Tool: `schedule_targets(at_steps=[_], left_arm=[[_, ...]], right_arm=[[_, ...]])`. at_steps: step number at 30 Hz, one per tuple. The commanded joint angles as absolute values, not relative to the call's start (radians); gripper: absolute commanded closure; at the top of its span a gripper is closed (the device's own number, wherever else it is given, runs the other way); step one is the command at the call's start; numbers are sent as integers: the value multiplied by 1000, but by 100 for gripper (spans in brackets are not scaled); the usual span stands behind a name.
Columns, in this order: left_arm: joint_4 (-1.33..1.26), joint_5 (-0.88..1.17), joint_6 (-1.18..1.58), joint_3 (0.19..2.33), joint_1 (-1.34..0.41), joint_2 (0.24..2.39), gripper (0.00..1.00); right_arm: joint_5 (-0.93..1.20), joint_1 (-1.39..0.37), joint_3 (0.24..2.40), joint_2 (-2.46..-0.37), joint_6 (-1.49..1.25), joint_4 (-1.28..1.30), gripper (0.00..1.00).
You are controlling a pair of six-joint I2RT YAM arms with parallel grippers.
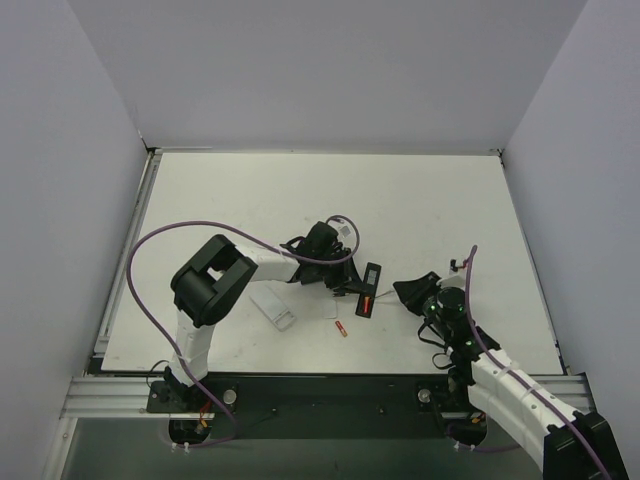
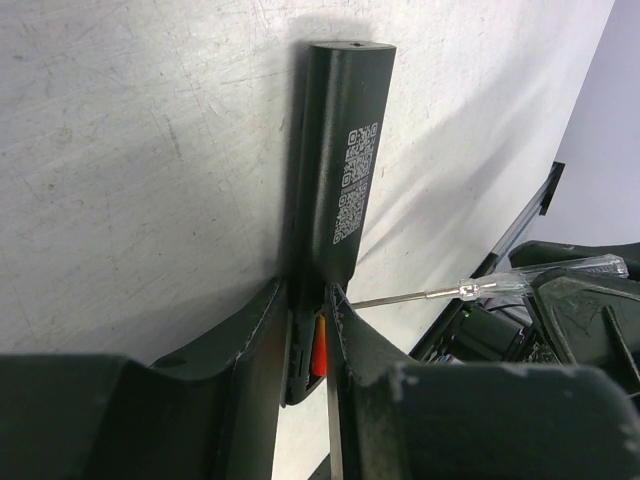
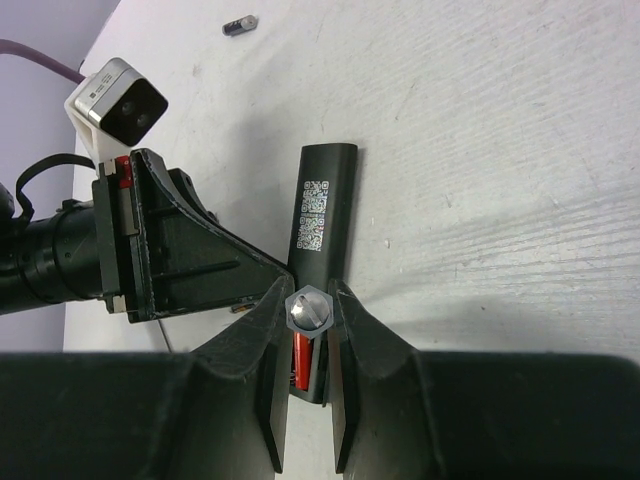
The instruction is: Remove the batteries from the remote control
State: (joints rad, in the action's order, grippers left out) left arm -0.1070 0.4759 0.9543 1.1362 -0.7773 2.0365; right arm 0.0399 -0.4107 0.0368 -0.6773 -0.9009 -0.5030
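The black remote control (image 1: 371,284) lies mid-table with its recess end nearest me. My left gripper (image 2: 312,292) is shut across that end (image 1: 352,290), holding the remote control (image 2: 340,150) by its sides. A red battery (image 2: 319,345) shows in the recess between the jaws. My right gripper (image 3: 308,300) is shut on a clear-handled screwdriver (image 3: 308,310), to the right of the remote control (image 3: 322,205), pointing in at the battery. The screwdriver's shaft (image 2: 415,296) reaches the recess edge. Another battery (image 1: 341,329) lies loose on the table in front of the remote.
A short white remote (image 1: 273,307) lies left of the loose battery, with a small white piece (image 1: 330,311) beside it. A small dark object (image 3: 239,26) lies farther out on the table. The left wrist camera (image 3: 115,98) sits close to my right gripper (image 1: 408,290).
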Motion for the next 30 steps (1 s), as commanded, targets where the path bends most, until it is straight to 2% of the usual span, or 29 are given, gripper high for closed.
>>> schedule_targets(at_steps=[1, 9, 20, 30], left_arm=[[-31, 479, 945, 1095, -805, 2028, 71], [-43, 479, 951, 1080, -807, 2022, 71], [-54, 476, 957, 1071, -808, 2023, 71], [-49, 474, 957, 1081, -810, 2029, 71]], right_arm=[[141, -405, -54, -675, -994, -658, 100], [207, -359, -29, -660, -1000, -652, 100], [305, -282, -43, -758, -1114, -784, 100], [365, -241, -20, -787, -1140, -798, 100]])
